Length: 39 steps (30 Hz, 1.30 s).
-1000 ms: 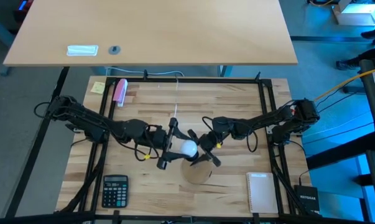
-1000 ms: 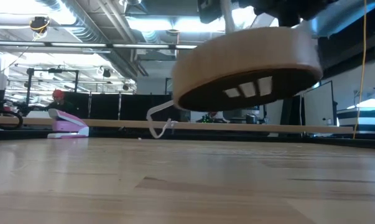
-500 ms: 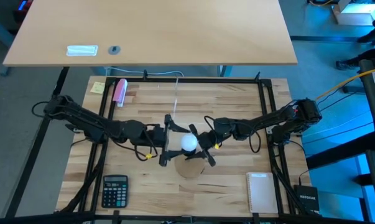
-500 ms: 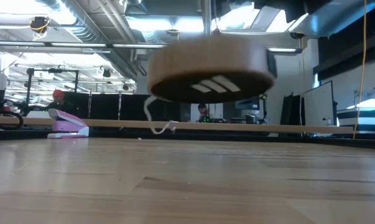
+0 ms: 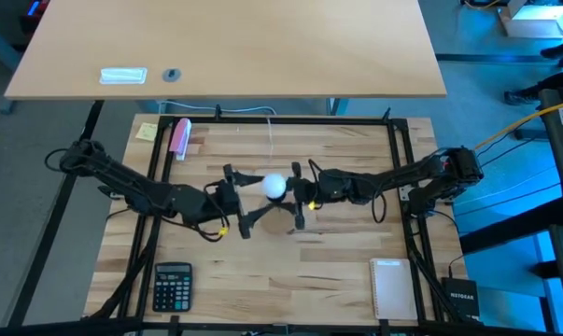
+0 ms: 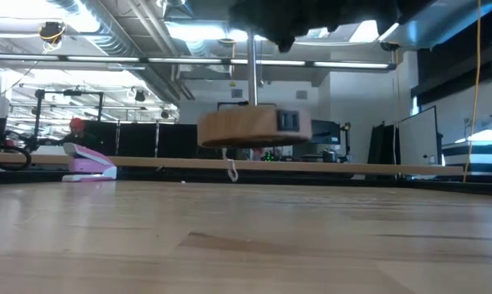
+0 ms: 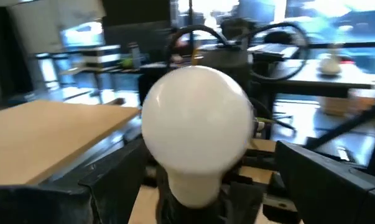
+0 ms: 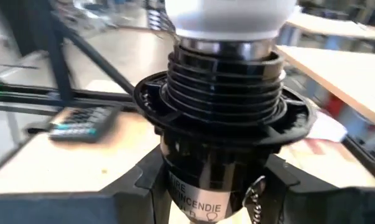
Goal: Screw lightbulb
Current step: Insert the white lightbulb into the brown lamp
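The white frosted lightbulb [image 5: 274, 186] sits with its base in the black socket [image 8: 221, 81] of a lamp with a round wooden disc base [image 6: 246, 128]. The whole lamp is in the air over the table's middle, with the disc level. My right gripper [image 5: 298, 198] is shut on the socket, on the bulb's right. My left gripper [image 5: 239, 198] is open on the bulb's left. In the left wrist view its fingers [image 7: 112, 180] stand on either side of the bulb's neck [image 7: 193, 180], apart from it. My right gripper pinches the socket's lower body [image 8: 206, 186], below the ribbed collar, between its two fingers [image 8: 131, 193]. It comes about level from the table's right. The lamp is lifted clear of the table, the bulb on top and the disc level beneath.
A calculator [image 5: 173, 285] lies near left and a white notepad [image 5: 390, 287] near right. A pink stapler [image 5: 180, 137] and a yellow note [image 5: 147, 131] lie far left. The lamp's white cord [image 5: 265, 140] runs to the far edge. Bare wood lies under the lamp.
Both grippers have moved toward the table's far edge. The lamp has gone with my right gripper and has tipped from tilted to level, staying clear of the table. My left gripper has opened wider beside the bulb and has turned about its wrist.
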{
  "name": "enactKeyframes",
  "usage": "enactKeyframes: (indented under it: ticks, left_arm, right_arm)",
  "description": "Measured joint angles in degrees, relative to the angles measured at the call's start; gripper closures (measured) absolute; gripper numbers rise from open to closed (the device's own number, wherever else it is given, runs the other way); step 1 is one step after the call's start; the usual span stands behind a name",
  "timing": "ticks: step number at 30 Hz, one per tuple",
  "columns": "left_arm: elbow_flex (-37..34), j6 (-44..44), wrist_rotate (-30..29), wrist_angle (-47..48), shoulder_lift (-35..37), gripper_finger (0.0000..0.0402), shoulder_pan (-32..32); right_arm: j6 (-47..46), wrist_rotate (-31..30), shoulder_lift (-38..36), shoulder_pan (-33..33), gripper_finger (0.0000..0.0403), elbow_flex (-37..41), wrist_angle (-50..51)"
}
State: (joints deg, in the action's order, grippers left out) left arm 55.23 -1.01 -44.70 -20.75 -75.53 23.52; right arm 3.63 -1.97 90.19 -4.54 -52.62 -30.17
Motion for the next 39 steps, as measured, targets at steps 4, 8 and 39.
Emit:
enactKeyframes:
  ticks: [4, 8, 39]
  left_arm:
    - [0.05, 3.31, -6.86, 2.08, 0.00, 0.0061, 0.18]
    - [0.08, 5.32, -10.22, 0.68, 0.02, 0.0061, -0.41]
    - [9.58, -1.95, -27.77, -1.91, -11.71, 0.0061, -3.26]
  right_arm:
    - [-0.36, -3.14, 0.68, 1.83, 0.0254, 0.03, 2.13]
    - [-0.38, -5.96, 1.45, 2.92, 0.0254, 0.15, 3.22]
    - [-0.36, -10.57, 4.68, 3.92, 0.0254, 0.17, -0.16]
